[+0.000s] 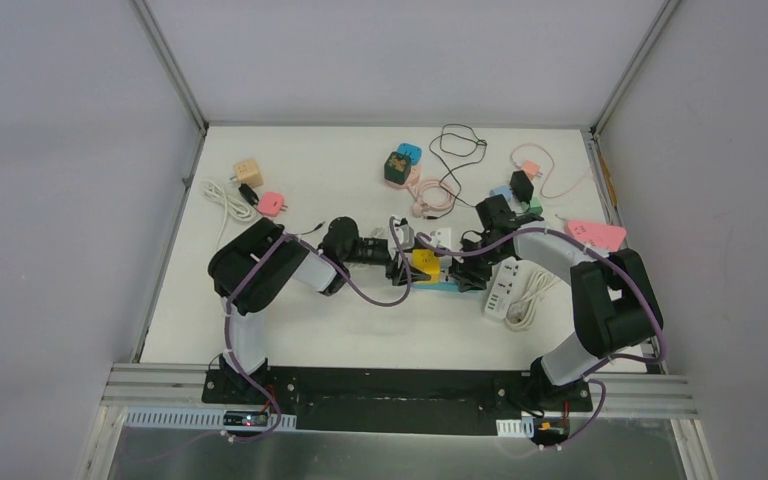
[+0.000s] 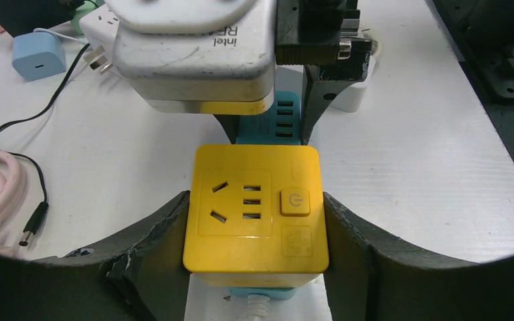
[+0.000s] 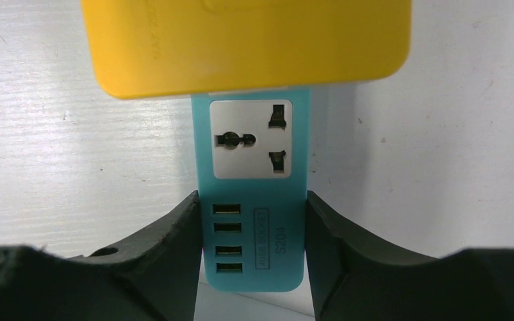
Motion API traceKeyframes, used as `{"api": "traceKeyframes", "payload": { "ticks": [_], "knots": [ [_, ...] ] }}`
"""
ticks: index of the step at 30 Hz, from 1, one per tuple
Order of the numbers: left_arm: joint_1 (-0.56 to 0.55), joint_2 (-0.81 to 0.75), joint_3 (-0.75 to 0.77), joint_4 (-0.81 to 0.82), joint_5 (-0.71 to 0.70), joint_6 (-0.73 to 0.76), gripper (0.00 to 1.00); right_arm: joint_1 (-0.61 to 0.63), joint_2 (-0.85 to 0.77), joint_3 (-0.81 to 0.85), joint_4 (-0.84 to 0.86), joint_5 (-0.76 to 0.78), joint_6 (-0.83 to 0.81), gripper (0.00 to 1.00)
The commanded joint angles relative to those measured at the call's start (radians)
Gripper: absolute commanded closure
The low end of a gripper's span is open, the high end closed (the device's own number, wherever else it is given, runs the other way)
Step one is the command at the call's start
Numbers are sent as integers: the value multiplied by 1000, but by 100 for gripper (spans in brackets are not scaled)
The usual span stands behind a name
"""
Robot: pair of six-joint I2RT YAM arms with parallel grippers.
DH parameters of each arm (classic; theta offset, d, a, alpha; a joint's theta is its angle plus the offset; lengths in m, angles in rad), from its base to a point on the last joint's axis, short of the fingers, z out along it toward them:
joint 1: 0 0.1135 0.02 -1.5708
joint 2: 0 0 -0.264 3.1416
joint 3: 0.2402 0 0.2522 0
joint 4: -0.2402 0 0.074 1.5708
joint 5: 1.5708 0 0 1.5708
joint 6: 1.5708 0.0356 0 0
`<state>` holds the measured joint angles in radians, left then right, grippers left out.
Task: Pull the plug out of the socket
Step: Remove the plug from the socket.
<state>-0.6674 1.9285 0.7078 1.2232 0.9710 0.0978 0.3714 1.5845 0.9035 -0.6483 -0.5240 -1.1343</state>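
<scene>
The plug is a yellow cube adapter (image 1: 425, 264) held in the air above the far end of a blue socket strip (image 1: 447, 286) in the middle of the table. My left gripper (image 2: 255, 227) is shut on the yellow plug (image 2: 254, 207), one finger pressed on each side. My right gripper (image 3: 251, 227) is shut on the blue socket strip (image 3: 253, 200) at its USB end, with the yellow plug (image 3: 247, 40) just beyond. The blue strip (image 2: 271, 117) shows behind and under the plug in the left wrist view. The plug's pins are hidden.
A white power strip (image 1: 505, 288) with its cord lies right of the blue one. Chargers and cables are scattered along the back: a wooden cube (image 1: 248, 171), a pink plug (image 1: 272, 204), a green cube (image 1: 397, 167), a pink adapter (image 1: 596, 234), a white cable (image 1: 222, 200).
</scene>
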Motion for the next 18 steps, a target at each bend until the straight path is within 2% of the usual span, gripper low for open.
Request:
{"api": "traceKeyframes", "payload": {
  "ticks": [1, 3, 5, 6, 8, 10, 14, 18],
  "knots": [
    [15, -7, -3, 196, -39, -54, 100, -8, 31, -9, -37, 56, 41, 100],
    [24, -4, 27, 178, -48, -188, 100, -8, 33, -9, -37, 59, 41, 100],
    [36, -15, 77, 76, -90, -312, 100, -8, 36, -8, -37, 62, 43, 100],
    [36, -33, 103, -23, -91, -297, 100, -8, 37, -8, -37, 62, 44, 100],
    [23, -94, 138, -262, -113, -174, 100, -8, 39, -7, -36, 62, 45, 100],
    [-2, -129, 138, -395, -171, -59, 100, -8, 40, -6, -36, 64, 47, 100],
    [-45, -153, 79, -370, -202, 106, 100, -7, 48, -6, -36, 67, 48, 100],
    [-60, -147, -5, -141, -212, 121, 100, -7, 53, -5, -36, 68, 50, 100]
  ]
}}
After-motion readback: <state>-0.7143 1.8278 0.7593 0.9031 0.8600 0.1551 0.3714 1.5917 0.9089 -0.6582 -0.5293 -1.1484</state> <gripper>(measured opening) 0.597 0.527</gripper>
